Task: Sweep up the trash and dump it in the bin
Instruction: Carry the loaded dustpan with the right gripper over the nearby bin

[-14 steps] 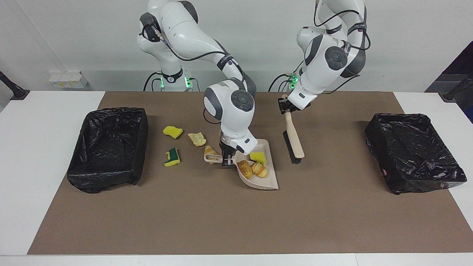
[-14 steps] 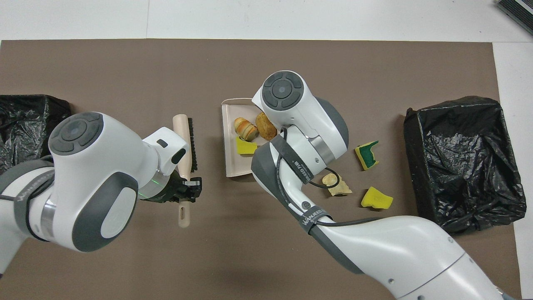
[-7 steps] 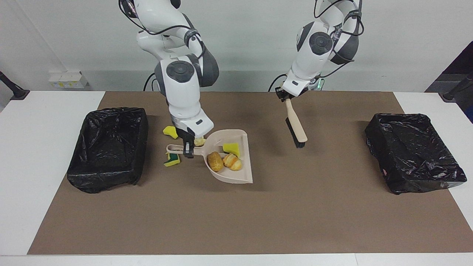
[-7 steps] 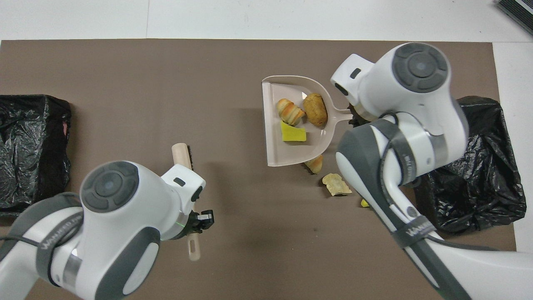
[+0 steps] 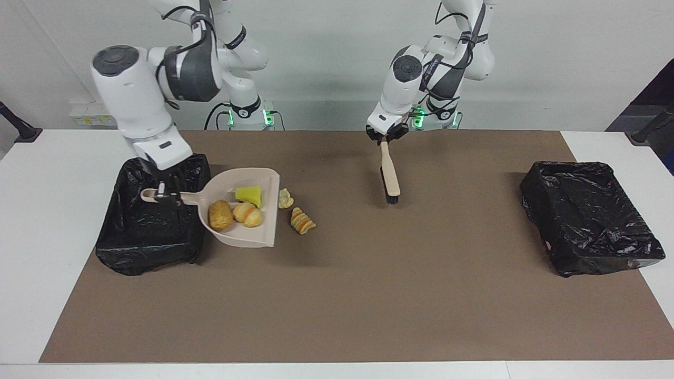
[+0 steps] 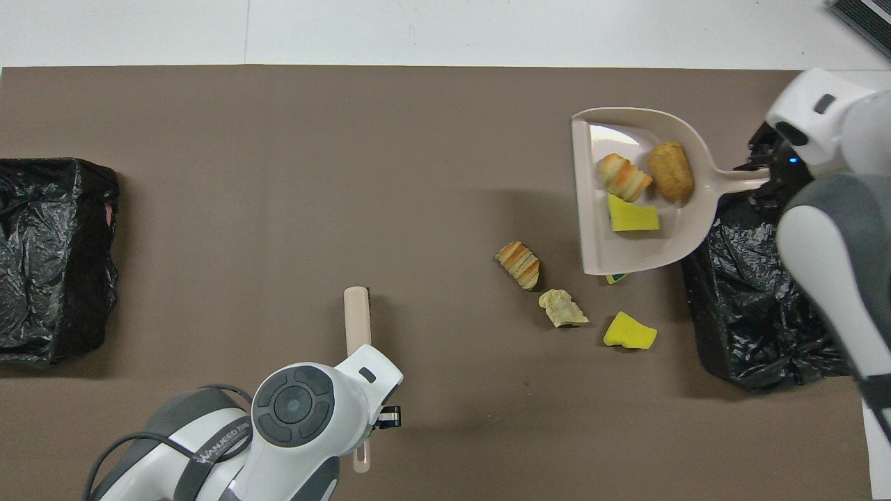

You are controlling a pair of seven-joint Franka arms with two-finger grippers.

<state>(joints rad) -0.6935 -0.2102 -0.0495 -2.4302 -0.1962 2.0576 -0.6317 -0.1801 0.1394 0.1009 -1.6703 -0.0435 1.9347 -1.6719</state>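
The job looks partly done — the right gripper (image 5: 162, 190) is clamped on the handle of the dustpan (image 5: 243, 231) and holds it raised, handle over the bin (image 5: 152, 247) at the right arm's end of the table, pan over the mat (image 5: 368, 305) beside it. Three scraps ride in the pan: a brown roll (image 5: 220, 215), a striped croissant (image 5: 247, 215) and a yellow sponge (image 5: 248, 195). Nothing has been tipped out that I can see; the dump is the next step.

Left on the mat: a second croissant (image 5: 302, 220) and a pale crumbly crust (image 5: 285, 198) near the pan's lip, a yellow sponge chunk (image 6: 629, 332) nearer the robots, and a green-and-yellow sponge (image 6: 615, 278) mostly hidden under the pan. These still need sweeping.

The left gripper (image 5: 388, 139) is closed on the brush (image 5: 390, 176) handle, holding it over the robots' side of the mat, bristles down.

The pan is smooth beige plastic, wide with a flat lip. The bins are boxes lined with crinkled glossy black film; a second one (image 5: 590, 221) sits at the left arm's end. The sponges look soft and torn-edged, the breads ridged and rounded — likely to roll.
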